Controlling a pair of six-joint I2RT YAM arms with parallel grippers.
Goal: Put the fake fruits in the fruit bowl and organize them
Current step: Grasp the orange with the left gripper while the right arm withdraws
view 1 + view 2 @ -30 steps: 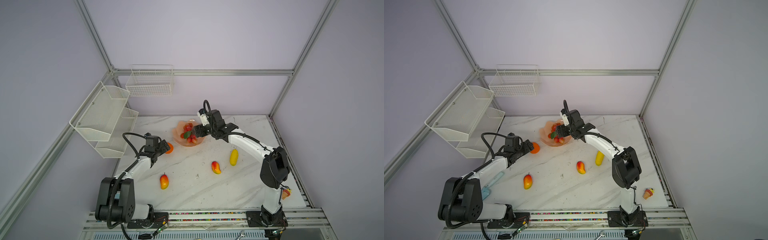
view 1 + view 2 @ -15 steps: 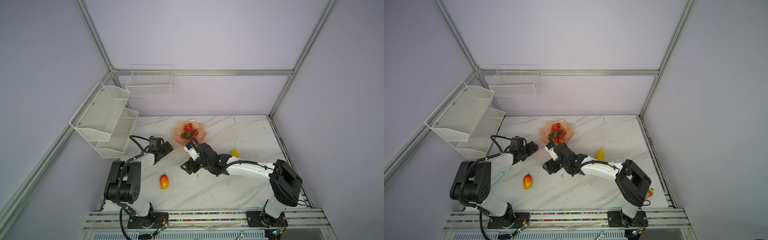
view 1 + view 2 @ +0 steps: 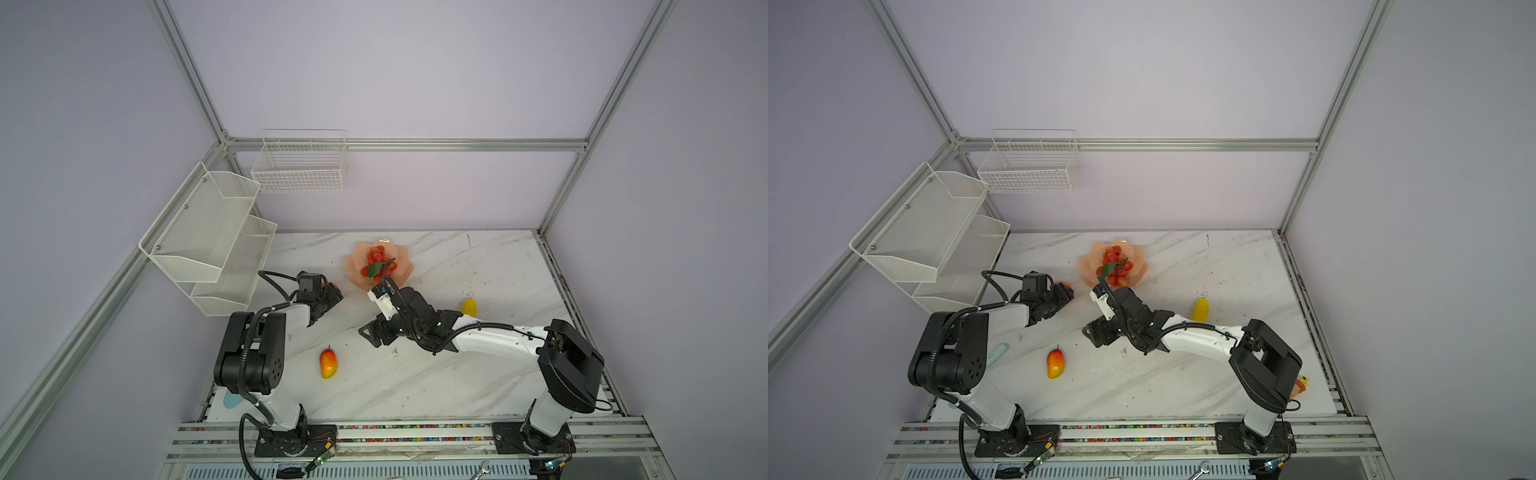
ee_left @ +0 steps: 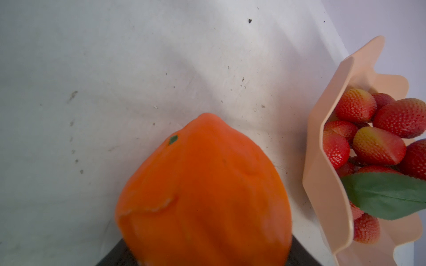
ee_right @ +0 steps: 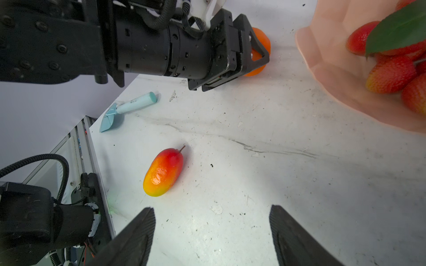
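Note:
My left gripper (image 3: 332, 293) is closing on the round orange (image 4: 202, 195), which sits between the jaws, not yet gripped; it rests on the table just left of the peach-pink fruit bowl (image 3: 353, 266). A red berry cluster (image 3: 378, 259) with a green leaf lies in the bowl. In front of the bowl, near the middle of the table, my right gripper (image 5: 212, 230) stands open and holds nothing. A red-to-yellow mango (image 5: 163, 172) lies a short way ahead of it, toward the front left. The oblong yellow fruit (image 3: 1200, 309) lies to the right, behind the right arm.
White wire baskets (image 3: 208, 241) hang along the left wall and one more (image 3: 299, 166) on the back wall. A pale blue scraper tool (image 5: 129, 108) lies by the left arm's base. A small ice-cream cone toy (image 3: 1300, 384) sits at the front right.
My left gripper is now closing on the orange. The right arm left the bowl, where the berries stay, and swung down to the middle of the table, still open.

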